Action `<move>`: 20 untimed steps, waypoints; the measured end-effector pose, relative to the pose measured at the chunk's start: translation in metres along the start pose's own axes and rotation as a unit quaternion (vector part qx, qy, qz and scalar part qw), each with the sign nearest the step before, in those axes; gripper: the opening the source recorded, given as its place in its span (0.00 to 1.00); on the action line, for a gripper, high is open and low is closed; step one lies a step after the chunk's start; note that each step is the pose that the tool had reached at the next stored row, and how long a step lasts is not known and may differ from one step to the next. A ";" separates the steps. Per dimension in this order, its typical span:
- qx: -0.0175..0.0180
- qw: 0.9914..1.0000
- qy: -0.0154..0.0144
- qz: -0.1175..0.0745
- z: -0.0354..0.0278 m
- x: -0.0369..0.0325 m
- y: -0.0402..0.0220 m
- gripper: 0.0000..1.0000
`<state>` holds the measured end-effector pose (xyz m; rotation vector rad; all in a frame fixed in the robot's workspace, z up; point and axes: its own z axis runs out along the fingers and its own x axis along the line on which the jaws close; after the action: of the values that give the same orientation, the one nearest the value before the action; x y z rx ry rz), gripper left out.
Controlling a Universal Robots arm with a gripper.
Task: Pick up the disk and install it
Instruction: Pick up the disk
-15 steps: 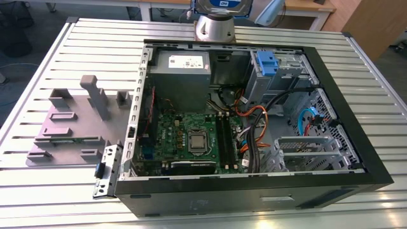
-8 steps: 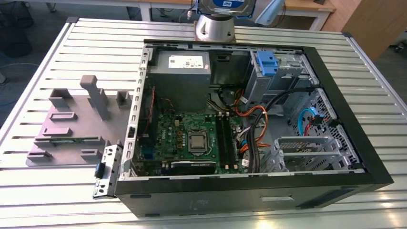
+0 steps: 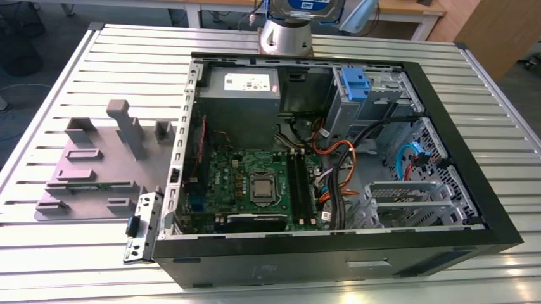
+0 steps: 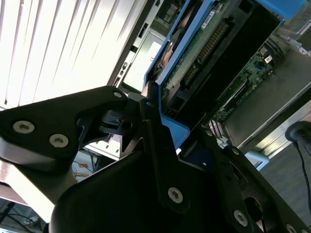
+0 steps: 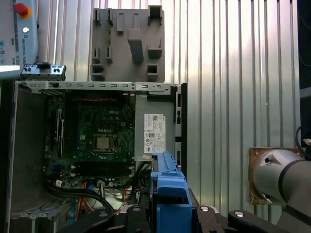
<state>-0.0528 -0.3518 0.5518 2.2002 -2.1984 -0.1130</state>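
Note:
The disk is a flat drive in a blue plastic carrier, and its green circuit-board underside faces the second wrist view. My gripper is shut on it, with black fingers pressed on both sides of the carrier's end. In the first wrist view the blue carrier edge of the disk stands between the fingers of my gripper, above the open computer case. In the exterior view the disk hangs in front of the arm's silver base, beyond the far wall of the case.
The case lies open on a slatted metal table. Inside are a grey power supply, a motherboard, cables and a grey drive bay with a blue latch. A grey fixture block sits at the exterior view's left.

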 end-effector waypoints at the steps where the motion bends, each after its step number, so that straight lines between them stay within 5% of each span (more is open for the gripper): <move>1: 0.000 1.000 0.000 0.000 -0.0001 0.0000 -0.0009 0.37; 20: -0.001 1.000 0.000 0.000 -0.0012 0.0000 -0.0169 0.37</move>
<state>-0.0358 -0.3518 0.5518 2.1993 -2.1978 -0.1145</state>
